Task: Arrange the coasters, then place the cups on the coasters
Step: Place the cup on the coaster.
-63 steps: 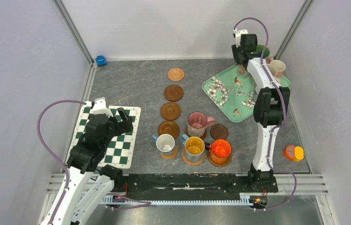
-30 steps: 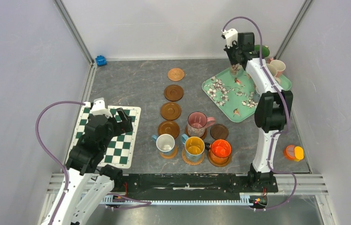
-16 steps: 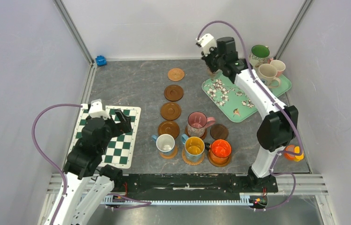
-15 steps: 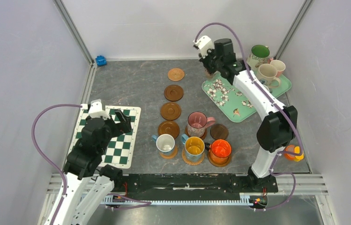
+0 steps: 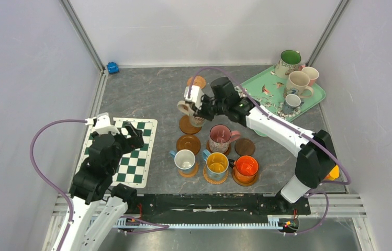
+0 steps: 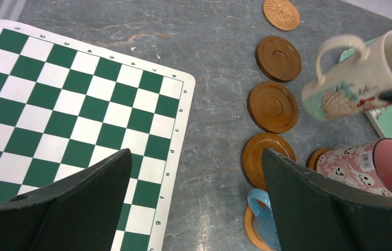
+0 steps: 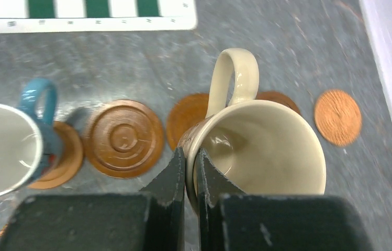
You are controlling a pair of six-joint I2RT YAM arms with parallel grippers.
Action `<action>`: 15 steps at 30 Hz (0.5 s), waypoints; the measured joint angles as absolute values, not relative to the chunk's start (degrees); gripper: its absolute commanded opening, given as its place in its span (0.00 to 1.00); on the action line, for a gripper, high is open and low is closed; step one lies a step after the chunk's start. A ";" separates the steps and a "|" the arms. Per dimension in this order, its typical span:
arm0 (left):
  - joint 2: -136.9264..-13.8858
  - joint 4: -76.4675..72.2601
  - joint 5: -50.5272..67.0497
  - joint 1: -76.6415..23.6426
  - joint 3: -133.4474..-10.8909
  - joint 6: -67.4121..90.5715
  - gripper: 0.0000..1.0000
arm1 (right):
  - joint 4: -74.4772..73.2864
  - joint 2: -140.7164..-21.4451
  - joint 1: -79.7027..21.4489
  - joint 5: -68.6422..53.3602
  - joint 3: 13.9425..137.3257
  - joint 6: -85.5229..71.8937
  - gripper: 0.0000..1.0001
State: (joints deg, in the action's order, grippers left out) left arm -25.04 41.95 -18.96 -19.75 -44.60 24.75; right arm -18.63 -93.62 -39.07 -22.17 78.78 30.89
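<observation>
Coasters (image 5: pixel 188 144): nine counted. A column of four runs away from the bases, with the rattan coaster (image 6: pixel 281 13) farthest and three wooden ones after it. One bare coaster (image 5: pixel 244 147) lies just right of the pink speckled cup (image 5: pixel 220 136). Four more each sit under a cup.

Cups: nine counted.
- Four sit on coasters: the pink speckled cup, a white cup (image 5: pixel 185 159) with a blue handle, a yellow-lined cup (image 5: pixel 217 163) and an orange cup (image 5: pixel 246 166).
- Four stand on the floral tray (image 5: pixel 272 91), far right: green-lined, cream, small pink, small light blue.
- The ninth, the held cup (image 7: pixel 267 141), cream, is off the table and tilted, over the middle of the column.

Right gripper (image 7: pixel 190 157): clenched on the held cup's wall, one finger inside the rim and one outside.

Left gripper (image 6: pixel 194 154): jaws spread wide with nothing in them, above the edge of the checkered mat (image 6: pixel 68 104).

In the way: in the top view the right arm and its cable partly cover the far coasters. The pink speckled cup stands just beside the held cup.

Other things: a small blue object (image 5: pixel 112 67) in the far left corner, and an orange-and-yellow object (image 5: pixel 333 171) half hidden behind the right arm.
</observation>
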 measured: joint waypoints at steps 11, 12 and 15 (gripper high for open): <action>-24.03 43.31 -21.41 -19.75 -44.62 24.77 1.00 | -18.15 -92.40 -50.78 -25.52 75.37 37.78 0.00; -23.94 43.40 -21.61 -19.75 -44.62 24.77 1.00 | -18.28 -92.40 -51.51 -25.41 75.37 37.93 0.00; -23.79 43.66 -22.24 -19.75 -44.62 24.75 1.00 | -18.90 -92.40 -53.12 -25.36 75.37 37.98 0.00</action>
